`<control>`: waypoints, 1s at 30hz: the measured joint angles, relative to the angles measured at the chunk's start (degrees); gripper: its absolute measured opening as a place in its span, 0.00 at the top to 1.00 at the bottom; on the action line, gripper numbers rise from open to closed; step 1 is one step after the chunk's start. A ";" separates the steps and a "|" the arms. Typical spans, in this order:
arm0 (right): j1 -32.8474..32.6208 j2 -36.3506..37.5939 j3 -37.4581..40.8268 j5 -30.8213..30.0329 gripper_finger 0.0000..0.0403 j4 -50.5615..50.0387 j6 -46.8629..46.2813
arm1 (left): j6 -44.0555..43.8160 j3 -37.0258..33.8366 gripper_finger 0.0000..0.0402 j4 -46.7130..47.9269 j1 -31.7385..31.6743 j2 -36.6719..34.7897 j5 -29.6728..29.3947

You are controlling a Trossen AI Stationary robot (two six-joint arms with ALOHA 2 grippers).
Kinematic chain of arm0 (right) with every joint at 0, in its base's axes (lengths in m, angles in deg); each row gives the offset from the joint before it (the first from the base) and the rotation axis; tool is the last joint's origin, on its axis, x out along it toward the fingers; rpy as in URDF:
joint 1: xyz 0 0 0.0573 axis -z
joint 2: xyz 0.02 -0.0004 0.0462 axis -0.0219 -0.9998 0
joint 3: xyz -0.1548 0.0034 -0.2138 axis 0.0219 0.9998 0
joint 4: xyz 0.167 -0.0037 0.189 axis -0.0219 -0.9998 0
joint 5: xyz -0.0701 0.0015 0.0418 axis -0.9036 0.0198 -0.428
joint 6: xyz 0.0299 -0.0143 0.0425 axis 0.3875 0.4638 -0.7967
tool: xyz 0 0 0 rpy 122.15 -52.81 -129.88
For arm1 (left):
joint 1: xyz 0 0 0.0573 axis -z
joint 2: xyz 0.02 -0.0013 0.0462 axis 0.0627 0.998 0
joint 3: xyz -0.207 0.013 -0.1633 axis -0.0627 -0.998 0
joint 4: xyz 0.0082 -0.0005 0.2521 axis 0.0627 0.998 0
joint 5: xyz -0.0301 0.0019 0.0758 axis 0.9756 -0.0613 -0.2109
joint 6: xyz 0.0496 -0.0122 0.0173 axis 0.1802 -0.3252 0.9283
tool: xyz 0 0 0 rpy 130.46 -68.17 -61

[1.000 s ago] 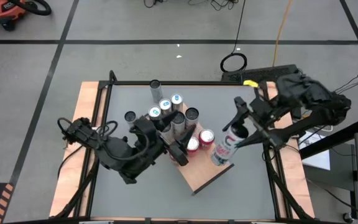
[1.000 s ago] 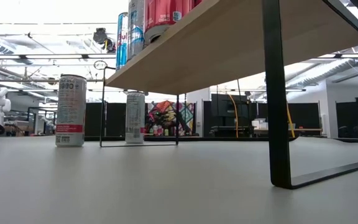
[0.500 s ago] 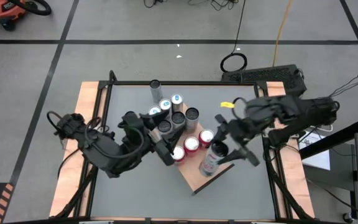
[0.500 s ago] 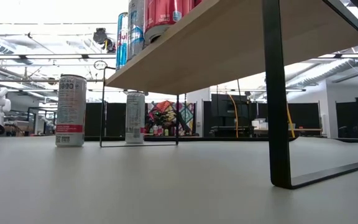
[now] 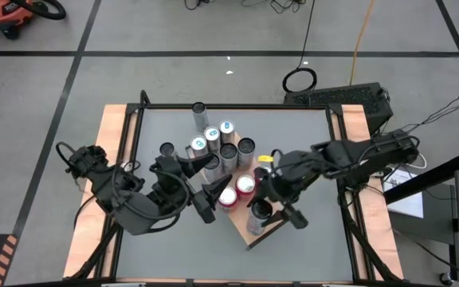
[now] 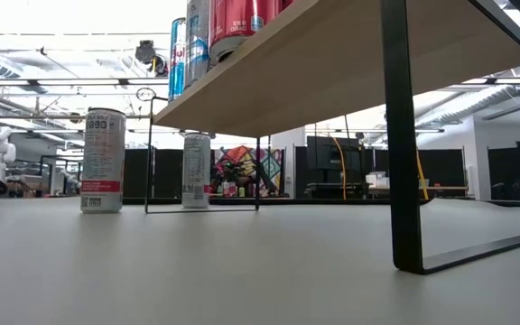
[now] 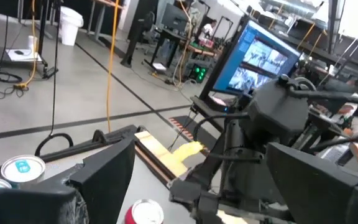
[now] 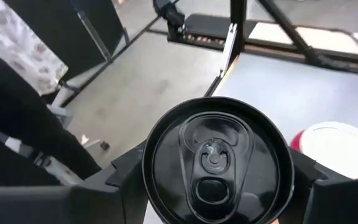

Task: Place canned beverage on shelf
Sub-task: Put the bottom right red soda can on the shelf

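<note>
Squarely, can (image 8: 215,167) between right claw (image 8: 216,186) fingers

My right pincer (image 5: 271,209) is standing over the near end of the shelf (image 5: 255,237), closed around a black-topped can (image 8: 216,158), so that corner is being taken up. Red cans (image 5: 237,190) are crowding the board just beside it, with more cans (image 5: 221,147) packed toward the far end. My left pincer (image 5: 207,187) is hanging open beside the shelf's left edge, blocking that side. Bare grey worktop (image 5: 309,147) is lying open on the right.
</note>
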 joint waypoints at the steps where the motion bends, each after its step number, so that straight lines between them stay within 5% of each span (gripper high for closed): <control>1: -0.22 -0.78 0.00 -0.01 0.45 0.09 0.12 | -0.80 0.00 0.09 0.86 0.00 0.01 0.22; 13: -1.35 -3.74 0.00 -7.52 0.45 0.01 4.21 | -1.65 0.00 0.09 4.21 0.02 0.02 1.85; 30: -2.93 -6.48 0.00 -8.66 0.45 0.12 3.65 | -1.26 0.00 0.09 4.93 0.02 0.02 3.87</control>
